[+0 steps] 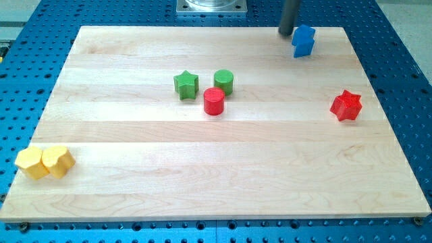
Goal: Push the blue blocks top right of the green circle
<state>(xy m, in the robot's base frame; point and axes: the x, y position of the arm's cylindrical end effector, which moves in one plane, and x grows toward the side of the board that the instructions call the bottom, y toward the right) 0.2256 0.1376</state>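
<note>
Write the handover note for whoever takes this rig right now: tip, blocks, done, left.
My tip is at the view's top, just left of the blue blocks, close or touching.
Those are the only blue shapes in view, and they lie up and right of the green circle.
Green star and red cylinder sit beside the circle.
Done: placement looks met. Left: confirm, then stop.

My tip [286, 32] rests at the wooden board's [135, 196] top edge, just left of the blue blocks [304, 40]. The green cylinder [224, 82], green star [185, 85] and red cylinder [214, 101] cluster well below-left of it.
</note>
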